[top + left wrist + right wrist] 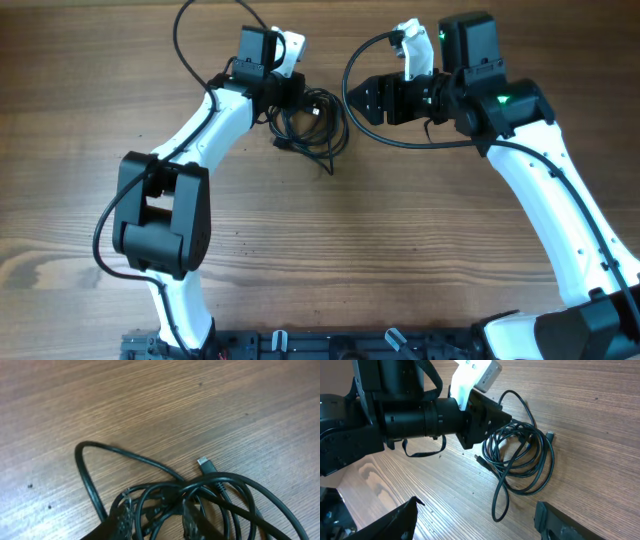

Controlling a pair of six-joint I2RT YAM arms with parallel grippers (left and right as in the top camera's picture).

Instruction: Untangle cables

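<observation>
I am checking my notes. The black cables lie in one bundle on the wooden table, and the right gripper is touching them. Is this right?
Not quite. The right gripper is open and apart from the cables; the left gripper is at the bundle, as the overhead view shows.

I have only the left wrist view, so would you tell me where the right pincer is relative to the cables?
Observer: The right pincer is beside the cables, on their right and apart from them.
Operator: Thank you. Is it open?
Observer: Yes, the right wrist view shows its jaws standing wide apart with nothing between them.
Operator: Does any cable trail out of the bundle?
Observer: Yes, one bent loop curves out of the coil toward the right wrist camera.
</observation>
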